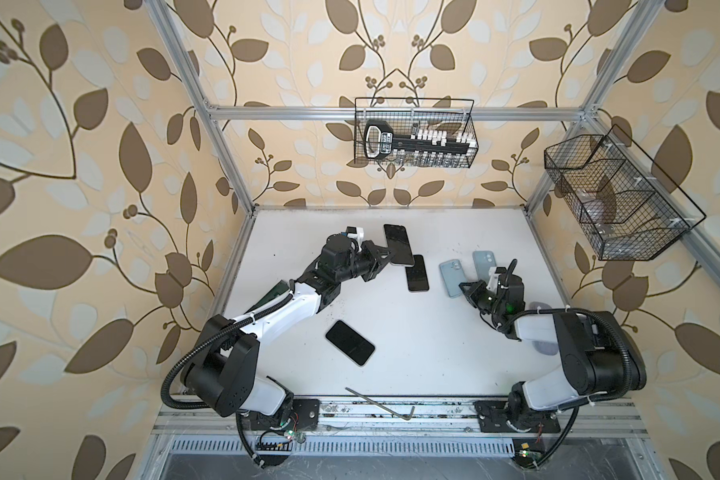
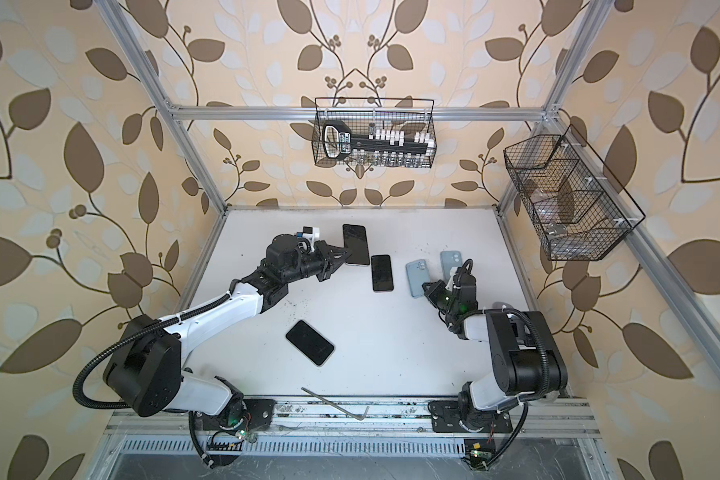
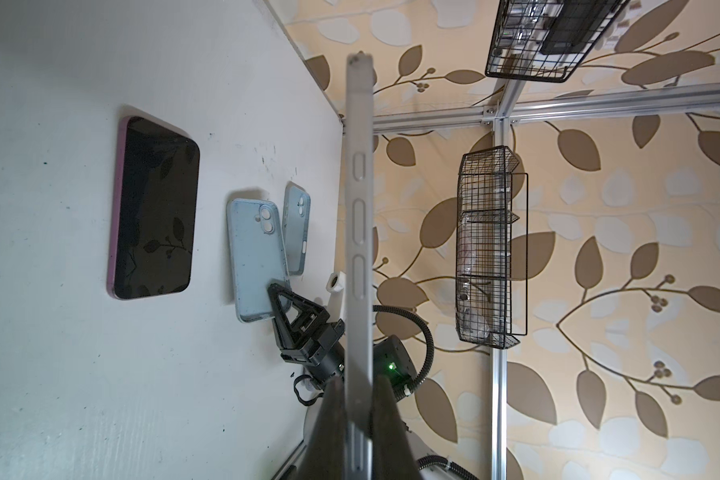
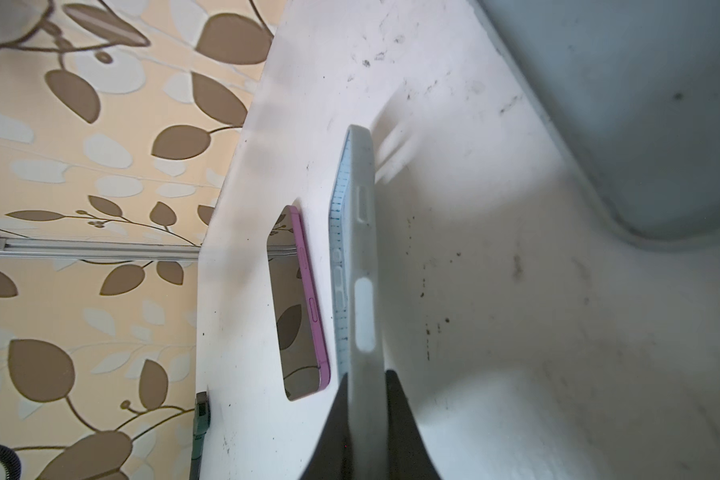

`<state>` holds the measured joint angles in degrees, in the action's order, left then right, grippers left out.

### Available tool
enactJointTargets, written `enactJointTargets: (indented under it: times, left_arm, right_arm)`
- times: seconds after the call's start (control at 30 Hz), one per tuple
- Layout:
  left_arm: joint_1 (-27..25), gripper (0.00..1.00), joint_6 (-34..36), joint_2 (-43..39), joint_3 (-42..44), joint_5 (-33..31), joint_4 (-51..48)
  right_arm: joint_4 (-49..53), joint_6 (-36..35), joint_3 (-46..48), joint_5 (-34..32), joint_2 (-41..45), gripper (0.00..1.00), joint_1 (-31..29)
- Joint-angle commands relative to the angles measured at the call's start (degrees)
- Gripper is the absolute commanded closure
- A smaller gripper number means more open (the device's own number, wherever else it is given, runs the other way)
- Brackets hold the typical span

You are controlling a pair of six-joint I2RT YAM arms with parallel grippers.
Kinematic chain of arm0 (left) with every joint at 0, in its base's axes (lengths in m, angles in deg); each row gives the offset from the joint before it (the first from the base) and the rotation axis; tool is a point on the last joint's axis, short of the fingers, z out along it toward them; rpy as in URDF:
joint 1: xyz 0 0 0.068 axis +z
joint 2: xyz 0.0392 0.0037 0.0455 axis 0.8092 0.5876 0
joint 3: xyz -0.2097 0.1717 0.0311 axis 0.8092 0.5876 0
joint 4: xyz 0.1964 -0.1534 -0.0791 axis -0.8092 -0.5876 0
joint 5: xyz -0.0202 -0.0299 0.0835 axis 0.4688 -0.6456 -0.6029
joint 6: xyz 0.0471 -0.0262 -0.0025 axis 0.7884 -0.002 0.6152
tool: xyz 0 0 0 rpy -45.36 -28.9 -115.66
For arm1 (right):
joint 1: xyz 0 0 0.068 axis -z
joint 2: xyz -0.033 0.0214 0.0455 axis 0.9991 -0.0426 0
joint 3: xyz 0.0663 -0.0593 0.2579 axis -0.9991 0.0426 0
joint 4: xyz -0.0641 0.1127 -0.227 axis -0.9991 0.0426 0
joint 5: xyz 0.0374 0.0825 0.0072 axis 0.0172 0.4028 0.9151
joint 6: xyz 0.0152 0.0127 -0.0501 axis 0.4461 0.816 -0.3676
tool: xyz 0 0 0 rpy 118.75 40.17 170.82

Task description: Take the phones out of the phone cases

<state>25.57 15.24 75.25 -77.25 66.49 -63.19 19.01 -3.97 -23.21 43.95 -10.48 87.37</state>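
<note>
Left gripper [image 1: 386, 254] pinches the phone [image 1: 399, 243] by one end, aloft near the far edge of the tabletop [image 1: 412, 332]; so short a hold may let it fall; right gripper [image 1: 465, 287] clamps the phone case [image 1: 451, 275] toward the right edge.

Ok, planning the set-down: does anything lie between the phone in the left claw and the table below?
Nearly: the purple-edged phone lies flat beside the near corner of the held phone, so the left claw might clip it lowering straight down. The table otherwise holds another black phone and a light-blue case.
</note>
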Motion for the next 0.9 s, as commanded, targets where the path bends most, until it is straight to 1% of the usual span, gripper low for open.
enactJointTargets:
  times: [0.0, 0.17, 0.23, 0.27, 0.37, 0.53, 0.57, 0.67, 0.87]
  left_arm:
    - [0.68, 1.0, 2.85, -2.65, 0.86, 1.11, 3.51]
    - [0.76, 1.0, 3.9, -2.3, 1.58, 0.45, 3.15]
    - [0.83, 1.0, 5.07, -2.3, 1.6, 0.24, 2.37]
    - [0.89, 1.0, 5.65, -2.26, 1.6, 0.09, 1.77]
    - [1.07, 1.0, 7.4, -1.81, 2.18, -0.28, 0.72]
    - [1.33, 1.0, 8.77, -0.02, 3.58, -0.25, 1.75]
    - [1.32, 1.0, 9.02, 2.1, 3.66, 0.03, 2.51]
    - [1.38, 1.0, 8.97, 4.32, 3.2, 0.4, 1.45]
    - [1.46, 1.0, 9.57, 7.16, 3.23, -0.09, 2.84]
  right_arm:
    - [-1.07, -0.64, 0.44, -2.11, -1.15, 0.8, 0.28]
    - [0.48, -1.18, 0.55, -4.43, -0.03, 0.53, 0.32]
    - [2.2, -2.44, 0.48, -5.8, 1.49, 0.44, 0.27]
    - [3.1, -3.28, 0.45, -6.29, 2.39, 0.41, 0.3]
    - [7.17, -5.8, -0.08, -8.1, 5.42, 0.36, 0.32]
    - [14.18, -10.86, -0.84, -10.92, 11.78, 0.3, 0.28]
    - [15.15, -11.88, -1.08, -10.98, 13.17, 0.28, 0.28]
    - [19.08, -15.11, -2.74, -10.98, 16.43, 0.25, 0.27]
    - [25.0, -19.75, -5.65, -10.42, 20.92, 0.2, 0.27]
